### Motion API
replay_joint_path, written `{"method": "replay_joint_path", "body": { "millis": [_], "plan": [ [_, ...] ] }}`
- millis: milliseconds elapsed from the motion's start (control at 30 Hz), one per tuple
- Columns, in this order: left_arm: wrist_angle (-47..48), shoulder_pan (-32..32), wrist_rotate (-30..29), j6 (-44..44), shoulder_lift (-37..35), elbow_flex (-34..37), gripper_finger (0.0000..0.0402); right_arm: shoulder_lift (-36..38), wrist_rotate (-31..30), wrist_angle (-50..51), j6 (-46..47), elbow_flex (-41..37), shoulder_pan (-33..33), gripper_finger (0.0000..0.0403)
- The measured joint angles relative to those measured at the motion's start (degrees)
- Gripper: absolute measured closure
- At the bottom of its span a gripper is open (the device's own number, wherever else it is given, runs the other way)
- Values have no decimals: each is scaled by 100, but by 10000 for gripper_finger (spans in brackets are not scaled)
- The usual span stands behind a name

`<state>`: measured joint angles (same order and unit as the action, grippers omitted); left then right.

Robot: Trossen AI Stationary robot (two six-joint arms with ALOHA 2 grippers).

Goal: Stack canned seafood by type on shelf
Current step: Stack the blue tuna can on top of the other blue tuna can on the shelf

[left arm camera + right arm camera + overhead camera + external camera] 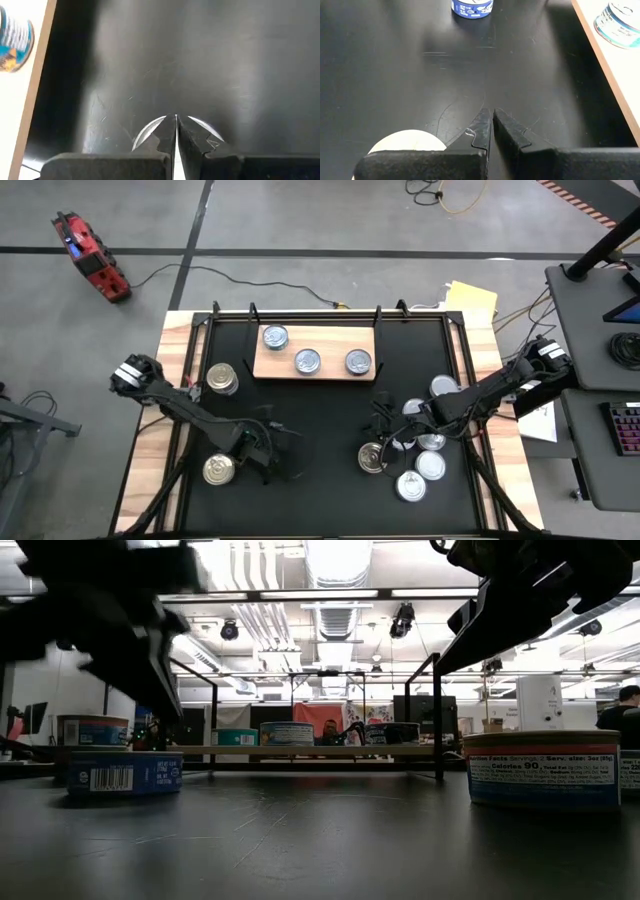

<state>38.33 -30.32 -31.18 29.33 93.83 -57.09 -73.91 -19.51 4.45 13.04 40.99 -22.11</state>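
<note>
Three tins [306, 361] sit on my shelf [315, 353]. More tins [420, 463] lie near its right end, below my right gripper [383, 416], pinched tight. My left gripper [283, 432], also pinched tight and empty, hangs near the shelf's left end.

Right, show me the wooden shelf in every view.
High view: shelf at top centre, carrying three cans.
Low view: thin pale strip across the middle, far back.
Left wrist view: pale strip at one edge, apparently the shelf, one can on it.
Right wrist view: pale corner, one can on it.
Shared landmark: the cans on it.
</note>
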Motion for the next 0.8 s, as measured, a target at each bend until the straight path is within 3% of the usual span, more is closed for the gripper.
{"method": "replay_joint_path", "body": {
  "millis": [200, 500, 633, 800],
  "plan": [
    [-5, 118, 73, -39, 415, 3, 401, 0, 0, 1, 0, 0, 0, 390],
    [-53, 96, 660, -63, 406, -1, 401, 0, 2, 4, -4, -7, 0, 390],
    [-283, 56, 822, -490, 397, -3, 401, 0, 2, 2, -2, -9, 0, 390],
    [-830, -45, 1721, -1203, 333, -10, 402, 0, 2, 2, 0, -9, 0, 390]
  ]
}}
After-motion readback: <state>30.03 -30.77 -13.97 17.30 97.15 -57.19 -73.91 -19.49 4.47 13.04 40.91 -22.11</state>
